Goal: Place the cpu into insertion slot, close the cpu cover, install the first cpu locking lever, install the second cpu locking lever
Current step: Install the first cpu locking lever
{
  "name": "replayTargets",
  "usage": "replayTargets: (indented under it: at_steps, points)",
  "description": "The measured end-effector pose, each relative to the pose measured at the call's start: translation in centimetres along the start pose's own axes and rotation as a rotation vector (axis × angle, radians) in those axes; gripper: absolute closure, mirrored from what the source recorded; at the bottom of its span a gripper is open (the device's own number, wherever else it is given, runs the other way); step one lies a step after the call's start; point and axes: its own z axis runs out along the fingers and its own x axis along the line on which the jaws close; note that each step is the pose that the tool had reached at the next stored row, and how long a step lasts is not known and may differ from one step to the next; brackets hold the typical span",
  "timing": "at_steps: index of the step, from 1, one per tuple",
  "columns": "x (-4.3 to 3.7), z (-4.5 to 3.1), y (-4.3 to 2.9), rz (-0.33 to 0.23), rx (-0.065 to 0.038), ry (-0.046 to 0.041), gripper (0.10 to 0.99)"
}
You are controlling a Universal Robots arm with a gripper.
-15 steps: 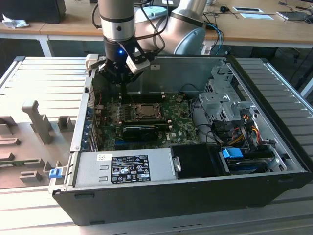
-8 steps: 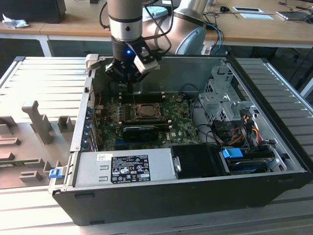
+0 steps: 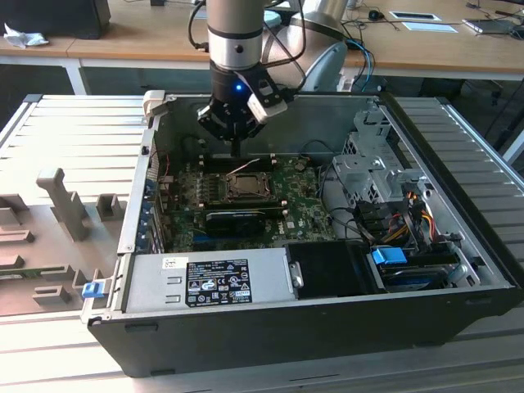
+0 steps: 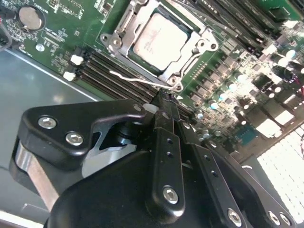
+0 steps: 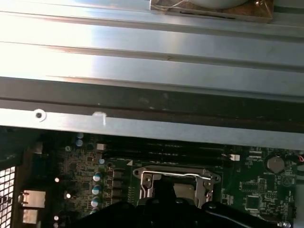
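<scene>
1. The cpu (image 4: 159, 40) sits in the slot (image 4: 187, 71) on the green board, so placing looks done.
2. The cover (image 4: 121, 40) lies shut around the chip; closing also looks done.
3. One thin wire lever (image 4: 137, 80) stands loose beside the socket, apparently not latched; lever work seems left.
4. The pincer (image 4: 164, 102) hangs just beside that lever, fingers together, gripping nothing visible.

The exterior view looks down from above, well off; both wrist views hover near, sharing the insertion slot (image 4: 159, 42) (image 5: 175, 183).
</scene>
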Motion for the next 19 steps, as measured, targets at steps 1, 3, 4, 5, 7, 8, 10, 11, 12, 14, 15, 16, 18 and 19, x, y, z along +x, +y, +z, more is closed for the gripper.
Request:
replayTargets:
  at_steps: [1,3,4,5,7,8,10,11,12,14,15,16,18,19]
  points:
    - [-0.07,0.03,-0.01,0.004,-0.005,-0.0002,0.980]
    - [-0.22,0.24,-0.01,0.018,-0.021,-0.0022,0.980]
    - [-0.28,0.37,-0.02,0.021,-0.023,-0.0025,0.980]
    - [-0.43,0.72,-0.05,0.024,-0.024,-0.0025,0.980]
    - [-0.55,1.12,-0.07,0.024,-0.024,-0.0025,0.980]
    - [-0.60,1.30,-0.08,0.024,-0.024,-0.0024,0.980]
    - [-0.79,1.81,-0.01,0.024,-0.024,-0.0025,0.980]
    - [-0.93,1.99,0.07,0.024,-0.023,-0.0023,0.980]
    - [-1.18,2.20,0.23,0.024,-0.024,-0.0025,0.980]
    - [-1.50,2.62,0.61,0.024,-0.023,-0.0025,0.980]
    - [-1.57,2.72,0.74,0.024,-0.024,-0.0025,0.980]
    - [-1.73,2.87,0.88,0.024,-0.024,-0.0025,0.980]
    - [-1.89,3.04,0.88,0.025,-0.024,-0.0025,0.980]
    - [-2.00,3.16,0.89,0.025,-0.024,-0.0025,0.980]
